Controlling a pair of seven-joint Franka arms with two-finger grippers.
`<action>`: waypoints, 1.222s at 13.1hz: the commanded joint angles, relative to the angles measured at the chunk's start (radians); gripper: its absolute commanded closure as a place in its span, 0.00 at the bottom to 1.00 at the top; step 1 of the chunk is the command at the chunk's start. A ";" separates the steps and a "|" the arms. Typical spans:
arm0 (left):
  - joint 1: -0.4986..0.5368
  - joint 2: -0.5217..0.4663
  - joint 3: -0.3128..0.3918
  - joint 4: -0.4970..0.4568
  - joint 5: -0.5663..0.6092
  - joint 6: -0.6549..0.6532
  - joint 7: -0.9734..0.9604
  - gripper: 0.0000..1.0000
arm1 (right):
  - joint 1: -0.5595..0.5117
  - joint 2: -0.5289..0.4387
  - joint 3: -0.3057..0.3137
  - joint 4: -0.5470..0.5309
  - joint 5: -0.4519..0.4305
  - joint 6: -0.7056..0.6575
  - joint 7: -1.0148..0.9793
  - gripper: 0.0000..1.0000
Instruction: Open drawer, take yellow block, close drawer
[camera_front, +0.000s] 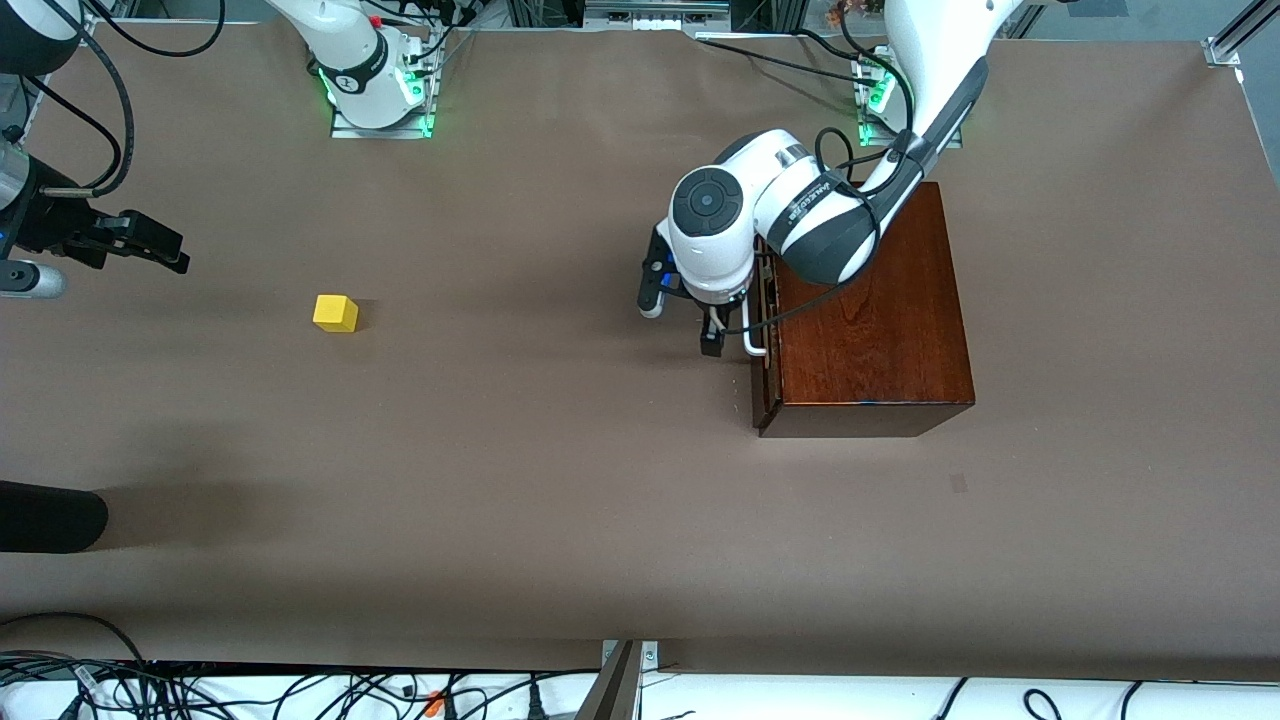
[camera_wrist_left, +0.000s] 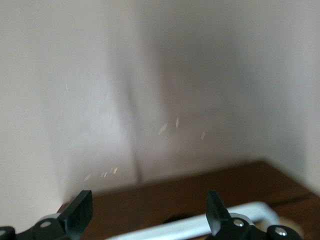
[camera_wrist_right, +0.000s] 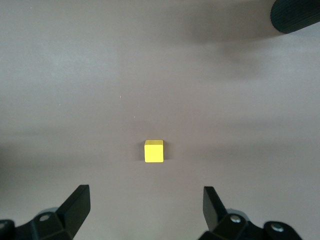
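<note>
Landmark: the dark reddish-brown wooden box, sitting on the brown table toward the left arm's end.

The drawer looks pushed in or nearly so; its dark front is about flush with the box, and only a thin slit shows along the top edge. The white U-shaped bar handle sticks out from the drawer front.

The left gripper is right in front of the drawer, at the handle. Its fingers are spread apart in the left wrist view, with the handle running between them and the dark wood just past it. Nothing is clamped, and I can't tell whether a finger touches the bar.

The yellow block is out of the box, lying flat on the bare table, well apart from the box toward the right arm's end, about level with the drawer front in depth. Nothing touches it.

The right gripper is up over the table at the right arm's end, farther from the box than the block is. It is fully released and empty; the right wrist view shows both fingers wide apart, with the block on the table between and ahead of them, not in contact.

A black rounded object pokes in at the table edge on the right arm's end, nearer the front camera than the block.
</note>
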 joint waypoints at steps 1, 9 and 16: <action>0.039 -0.066 -0.006 0.042 -0.095 -0.034 -0.080 0.00 | 0.016 -0.027 -0.012 -0.013 -0.013 -0.024 0.015 0.00; 0.309 -0.244 0.006 0.122 -0.186 -0.381 -0.552 0.00 | 0.016 -0.028 -0.013 -0.007 -0.010 -0.063 0.015 0.00; 0.312 -0.454 0.325 0.004 -0.209 -0.247 -0.845 0.00 | 0.016 -0.025 -0.012 0.005 -0.010 -0.063 0.008 0.00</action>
